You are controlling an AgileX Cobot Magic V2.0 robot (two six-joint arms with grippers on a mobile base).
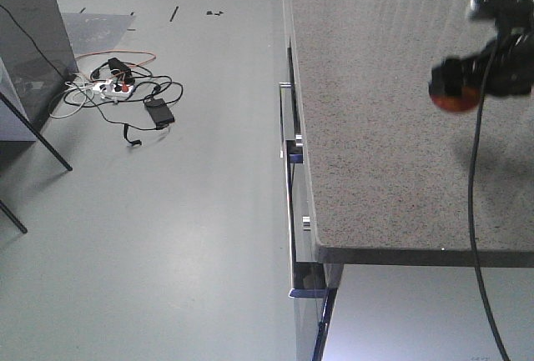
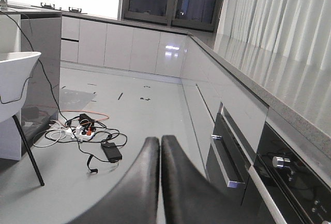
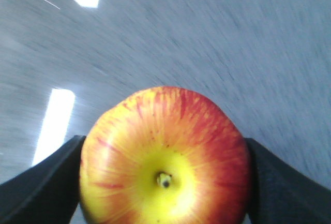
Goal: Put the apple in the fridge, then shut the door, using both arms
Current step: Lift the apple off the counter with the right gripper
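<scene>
My right gripper (image 1: 467, 84) is shut on the apple (image 3: 165, 157), red with yellow patches, its stem facing the wrist camera. In the front view the apple (image 1: 453, 97) hangs above the speckled grey countertop (image 1: 375, 127) at the right. The black fingers (image 3: 41, 188) press on both sides of it. My left gripper (image 2: 159, 144) is shut and empty, its two black fingers touching, held above the floor. It does not show in the front view. The fridge and its door are out of view.
A power strip with tangled cables and an adapter (image 1: 125, 94) lies on the grey floor at the left. Cabinet drawers with metal handles (image 1: 289, 203) run under the countertop. A dark leg (image 1: 33, 132) stands at the far left. A white chair (image 2: 15, 69) is at the left.
</scene>
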